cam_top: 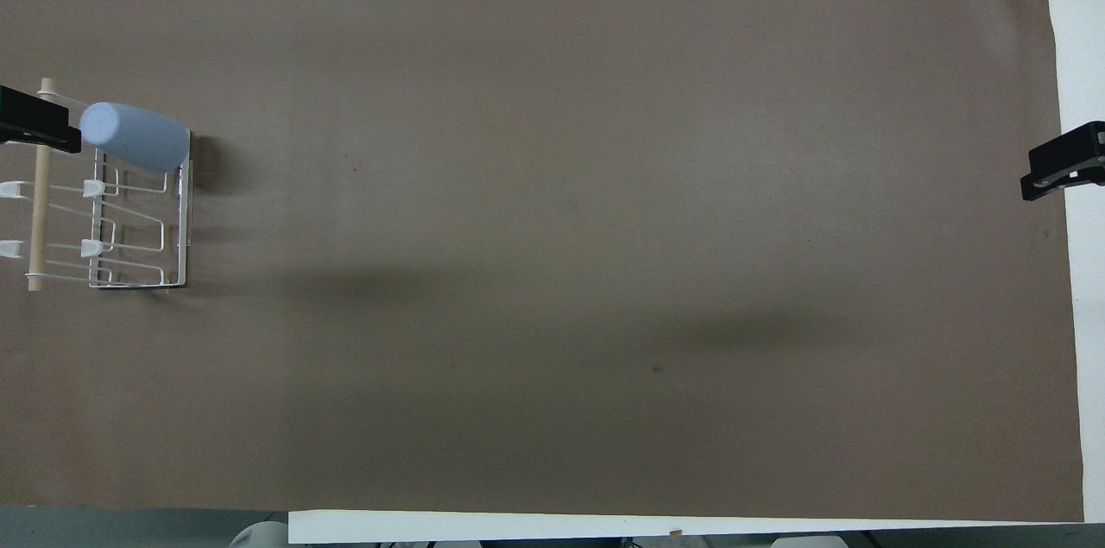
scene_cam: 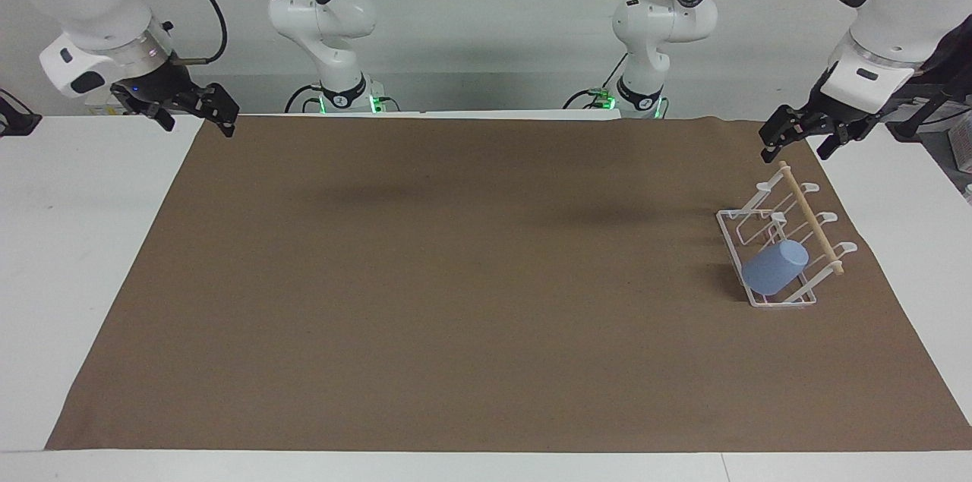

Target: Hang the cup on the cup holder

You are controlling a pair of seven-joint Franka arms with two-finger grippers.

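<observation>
On the cup holder [scene_cam: 767,250], the cup [scene_cam: 774,267], apart from the left end effector [scene_cam: 799,144].

White arms [scene_cam: 323,11], black cables, black claws.

overhead view: you see only tip of left gripper [cam_top: 34,119] at picture's edge, rest cut off; it covers part of wooden rod [cam_top: 36,211]. same for right gripper [cam_top: 1066,173], only black tip shows. cup holder [cam_top: 142,224] outer prong ends clipped at edge. cup [scene_cam: 774,267] hides its prong; you cannot tell how deep prong sits inside.
</observation>
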